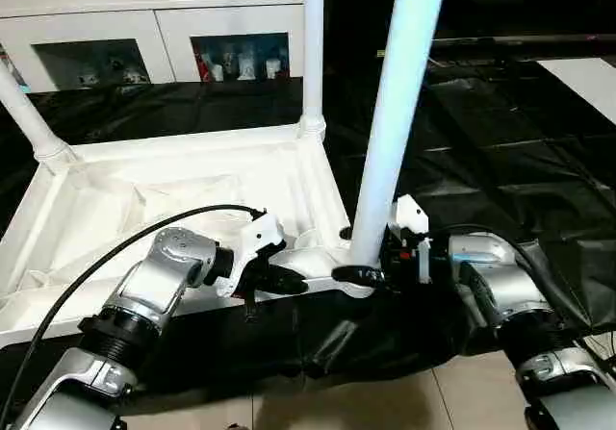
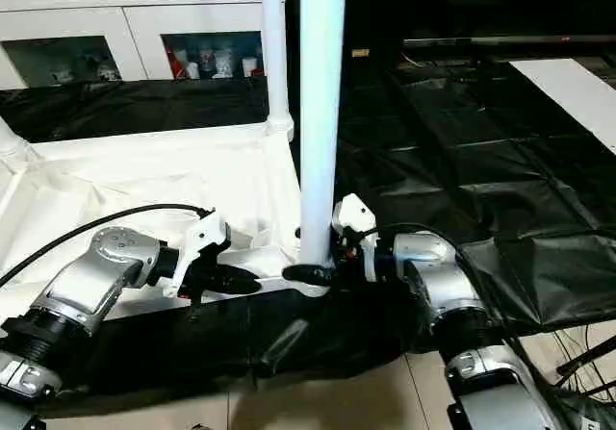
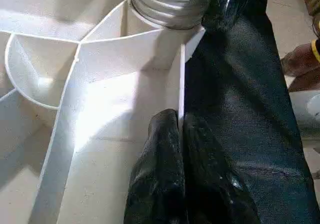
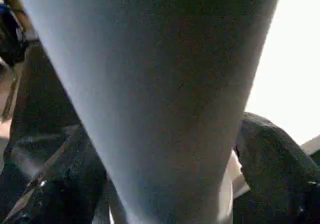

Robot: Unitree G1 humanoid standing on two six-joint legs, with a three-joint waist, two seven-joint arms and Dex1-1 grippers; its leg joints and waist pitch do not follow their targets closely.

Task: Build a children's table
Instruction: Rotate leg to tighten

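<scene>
So the tabletop (image 1: 192, 199) sits upside down on the black-draped surface (image 1: 500, 161). Legs at 10 (image 1: 29, 122) and 12 (image 1: 313, 55) are in. Right hand (image 1: 371, 268) is clamped around the near leg (image 1: 390, 122) at its socket; left hand (image 1: 279, 278) pinches the tabletop's rim. Fourth leg's probably left.

Lab: black-draped work table (image 1: 500, 161); white cabinet (image 1: 144, 26)
</scene>
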